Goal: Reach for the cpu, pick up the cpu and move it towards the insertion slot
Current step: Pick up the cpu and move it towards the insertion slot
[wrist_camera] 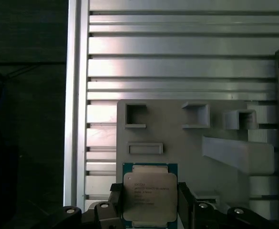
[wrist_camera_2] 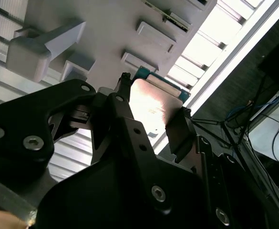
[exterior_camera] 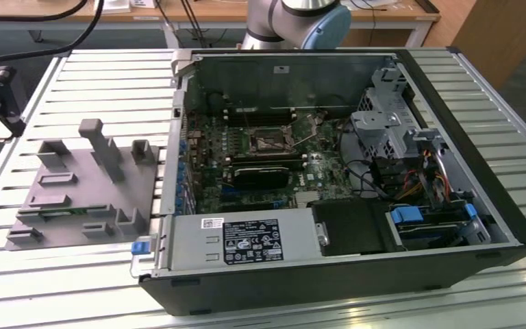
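In the exterior view, the insertion slot (exterior_camera: pixel 272 142) sits on the motherboard inside the open computer case (exterior_camera: pixel 355 274), beside the grey fixture (exterior_camera: pixel 80 188) on the slatted table (exterior_camera: pixel 107 75). In the second wrist view, the gripper (wrist_camera_2: pixel 153 101) pinches the cpu (wrist_camera_2: pixel 154 107) by opposite edges. In the first wrist view, the cpu (wrist_camera: pixel 150 194) hangs over the fixture.

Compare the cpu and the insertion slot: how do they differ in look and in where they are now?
The cpu has a silvery top with a green rim; the insertion slot is a shiny frame around a dark centre. The cpu is held in the gripper above the grey fixture; the insertion slot sits on the motherboard inside the open case. Both are square.
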Available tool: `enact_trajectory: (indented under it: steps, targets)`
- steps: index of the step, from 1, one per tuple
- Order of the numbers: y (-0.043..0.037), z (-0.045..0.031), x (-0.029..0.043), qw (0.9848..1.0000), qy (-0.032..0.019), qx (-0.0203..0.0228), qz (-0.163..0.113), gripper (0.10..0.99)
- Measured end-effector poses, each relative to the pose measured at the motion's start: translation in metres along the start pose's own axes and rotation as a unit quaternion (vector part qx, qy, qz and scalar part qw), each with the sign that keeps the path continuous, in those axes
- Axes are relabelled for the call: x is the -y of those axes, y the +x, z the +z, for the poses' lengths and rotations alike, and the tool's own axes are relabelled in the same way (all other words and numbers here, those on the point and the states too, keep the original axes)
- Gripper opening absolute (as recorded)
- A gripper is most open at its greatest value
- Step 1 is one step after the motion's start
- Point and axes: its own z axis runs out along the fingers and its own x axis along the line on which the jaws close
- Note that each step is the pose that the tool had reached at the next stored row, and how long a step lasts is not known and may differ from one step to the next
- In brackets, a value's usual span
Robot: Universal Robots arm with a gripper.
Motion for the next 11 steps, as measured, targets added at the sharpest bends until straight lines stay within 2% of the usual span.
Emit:
enact_trajectory:
  steps: [5, 11]
  targets:
    - [0.0001, -0.0103, -0.0007, 1.0000, 0.0000, 0.0000, 0.000, 0.545]
    - [0.0002, -0.0288, -0.0021, 1.0000, 0.0001, 0.0000, 0.001, 0.545]
